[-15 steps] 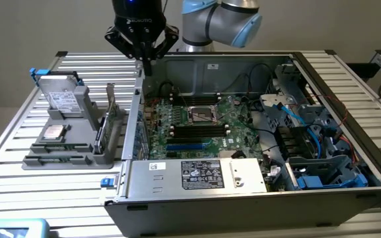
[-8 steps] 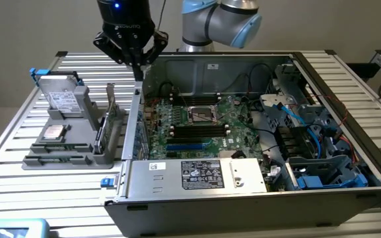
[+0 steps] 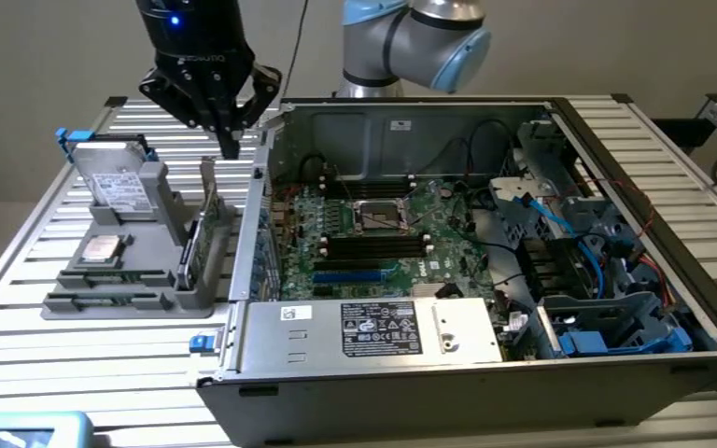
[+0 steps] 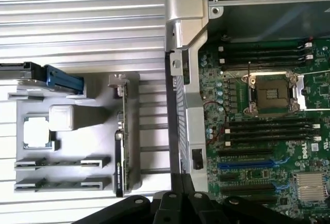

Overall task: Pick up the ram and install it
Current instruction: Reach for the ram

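Observation:
My black gripper hangs shut, with nothing in it, above the far end of a grey parts stand to the left of the open computer case in the exterior view. In the wrist view its fingertips are pressed together. The ram is a thin dark-green stick standing on edge in the stand, well below the gripper. From the wrist it is edge-on, to the left of a taller upright green card with a metal bracket, and the two are easy to tell apart. Long black memory slots lie on the motherboard beside the processor socket.
The stand also holds a hard drive and a processor chip. The case's metal side wall rises right next to the stand. Inside the case are cables and a drive cage. The slatted table surrounds everything.

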You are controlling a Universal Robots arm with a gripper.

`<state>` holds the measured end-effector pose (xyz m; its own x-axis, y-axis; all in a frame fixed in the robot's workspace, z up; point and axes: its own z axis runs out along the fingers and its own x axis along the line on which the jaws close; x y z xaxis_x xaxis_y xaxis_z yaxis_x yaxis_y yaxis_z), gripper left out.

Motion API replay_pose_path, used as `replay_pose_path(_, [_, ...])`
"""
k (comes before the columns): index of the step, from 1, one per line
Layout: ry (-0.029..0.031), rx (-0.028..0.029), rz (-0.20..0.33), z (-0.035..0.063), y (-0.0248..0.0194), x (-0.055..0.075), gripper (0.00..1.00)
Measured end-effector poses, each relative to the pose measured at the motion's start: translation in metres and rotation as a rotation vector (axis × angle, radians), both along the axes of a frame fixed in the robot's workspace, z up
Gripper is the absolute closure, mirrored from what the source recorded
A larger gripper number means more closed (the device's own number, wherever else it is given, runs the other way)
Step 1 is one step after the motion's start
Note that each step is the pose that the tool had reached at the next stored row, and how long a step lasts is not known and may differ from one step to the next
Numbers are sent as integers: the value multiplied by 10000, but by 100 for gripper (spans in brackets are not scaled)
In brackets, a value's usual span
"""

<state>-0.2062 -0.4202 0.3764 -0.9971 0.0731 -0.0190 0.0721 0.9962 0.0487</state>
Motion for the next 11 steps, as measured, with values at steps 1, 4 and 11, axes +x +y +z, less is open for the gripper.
replay_pose_path(1, [0, 0, 0, -16, 0, -45, 89])
replay_pose_path(4, [0, 0, 1, -66, -4, -181, 89])
replay_pose_path(11, [0, 1, 1, -150, -71, -411, 89])
